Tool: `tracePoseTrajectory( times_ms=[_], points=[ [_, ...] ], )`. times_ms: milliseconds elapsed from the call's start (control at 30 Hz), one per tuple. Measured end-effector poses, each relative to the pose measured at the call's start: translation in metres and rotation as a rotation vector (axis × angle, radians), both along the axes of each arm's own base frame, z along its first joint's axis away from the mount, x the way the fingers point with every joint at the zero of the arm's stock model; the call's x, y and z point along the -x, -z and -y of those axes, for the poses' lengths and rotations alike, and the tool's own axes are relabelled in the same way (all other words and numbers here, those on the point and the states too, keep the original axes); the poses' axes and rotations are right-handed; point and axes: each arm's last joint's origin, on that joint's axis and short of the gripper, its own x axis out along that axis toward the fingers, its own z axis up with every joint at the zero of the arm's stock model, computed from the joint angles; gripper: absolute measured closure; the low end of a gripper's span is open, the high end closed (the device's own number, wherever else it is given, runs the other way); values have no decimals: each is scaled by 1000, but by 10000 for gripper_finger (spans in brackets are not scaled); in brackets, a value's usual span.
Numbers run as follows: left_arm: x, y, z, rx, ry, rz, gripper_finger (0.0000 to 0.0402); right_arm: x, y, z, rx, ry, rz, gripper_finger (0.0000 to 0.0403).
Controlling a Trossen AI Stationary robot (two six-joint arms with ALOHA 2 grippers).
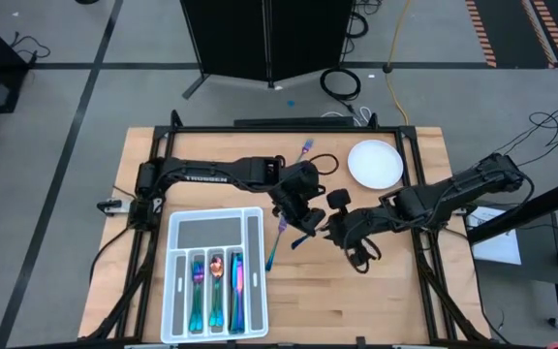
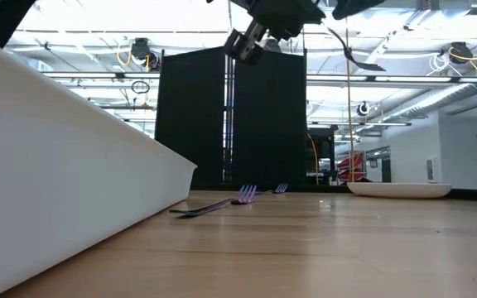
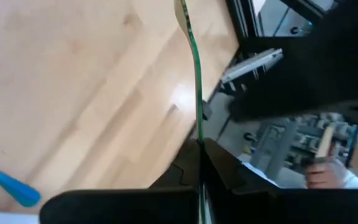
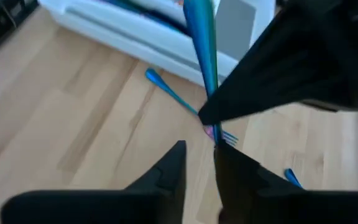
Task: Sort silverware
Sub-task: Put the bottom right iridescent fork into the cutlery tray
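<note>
High view: the left gripper (image 1: 306,221) sits over the middle of the light wooden table (image 1: 395,301), just beside the white compartmented plastic tray (image 1: 213,274). Its jaws are pressed together on a slim iridescent teal utensil (image 3: 196,81), gripped at one end and standing clear of the fingers in the left wrist view. The right gripper (image 1: 342,233) is close alongside, nearly touching the left one; the right wrist view shows its two dark fingers (image 4: 166,171) parted by a narrow gap with the teal utensil between them.

Silverware placement:
- Several rainbow-metal pieces (image 1: 215,286) lie lengthwise in the tray's narrow slots; the tray's wide compartment and its long side slot look bare.
- One teal-and-purple fork (image 1: 275,242) lies flat on the table just beside the tray's right wall, below the left gripper.
- A second purple fork (image 1: 304,150) lies near the table's far edge, well apart from the tray.
- Low view shows both loose forks resting on the wood (the nearer one just off the tray's corner).

A round white plate (image 1: 374,163) sits at the far right of the table, nothing on it. A person's hand (image 3: 321,176) shows beyond the table in the left wrist view.
</note>
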Motion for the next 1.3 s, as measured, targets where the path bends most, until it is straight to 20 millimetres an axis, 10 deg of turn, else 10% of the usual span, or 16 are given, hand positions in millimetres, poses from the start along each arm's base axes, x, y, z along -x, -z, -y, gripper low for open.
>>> tracePoseTrajectory(
  times_ms=[567, 967, 1300],
  points=[
    [62, -20, -5, -623, -218, -321, 401, 77, -42, 12, -388, 287, 15, 287],
    [124, -74, 55, -622, -498, -290, 401, 88, -35, -10, -406, 184, -11, 298],
    [170, -73, 118, -657, -629, -368, 401, 80, -30, -29, -530, 121, 99, 298]
  ],
)
